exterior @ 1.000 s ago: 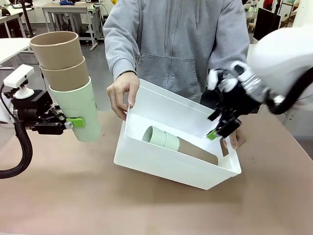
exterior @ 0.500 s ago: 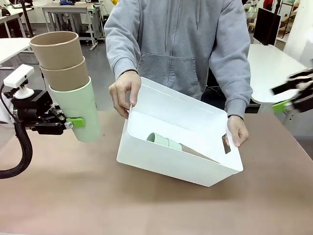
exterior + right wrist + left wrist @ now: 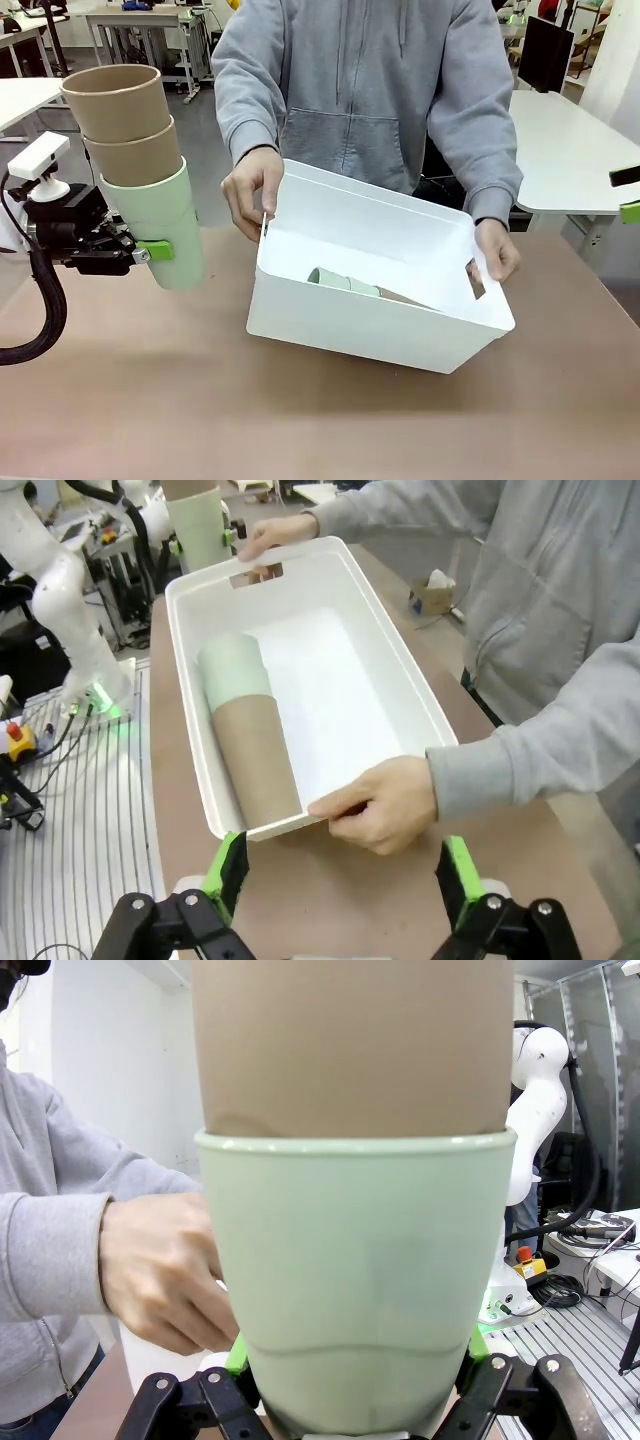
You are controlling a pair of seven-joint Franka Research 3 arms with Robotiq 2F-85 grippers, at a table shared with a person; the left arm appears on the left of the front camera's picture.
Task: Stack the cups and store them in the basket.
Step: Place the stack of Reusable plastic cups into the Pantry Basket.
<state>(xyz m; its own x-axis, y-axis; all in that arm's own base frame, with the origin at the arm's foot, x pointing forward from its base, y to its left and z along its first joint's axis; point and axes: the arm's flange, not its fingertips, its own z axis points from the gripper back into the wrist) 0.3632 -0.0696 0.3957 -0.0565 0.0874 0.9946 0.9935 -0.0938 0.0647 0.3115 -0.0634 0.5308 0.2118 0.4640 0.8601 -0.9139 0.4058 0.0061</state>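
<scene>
While the person's hands (image 3: 252, 196) grip both short ends of the basket (image 3: 370, 325), the left gripper (image 3: 140, 252) sits at the table's left, clamped on the mint bottom cup (image 3: 158, 226) of an upright stack of three. Two tan cups (image 3: 122, 120) are nested above it, rims up, held well above the table (image 3: 300, 420). Left wrist view confirms: green pads (image 3: 237, 1355) pressed against both sides of the mint cup, tan cup seated in its mouth.

Basket is mid-table, tilted, near long wall low and toward the robot, far side raised. One hand is on the left rim, the other hand (image 3: 497, 250) at the cut-out handle on the right end. Inside, a second stack (image 3: 245, 730) lies on its side along the near wall: mint cup end toward the left, tan cup toward the right. Cannot tell how many cups are in that one.

Right gripper (image 3: 340, 875) is off past the table's right edge, only a green pad tip visible in the front view. Right wrist view: jaws spread wide, nothing between them, looking down over the basket's right end and the hand holding it.
</scene>
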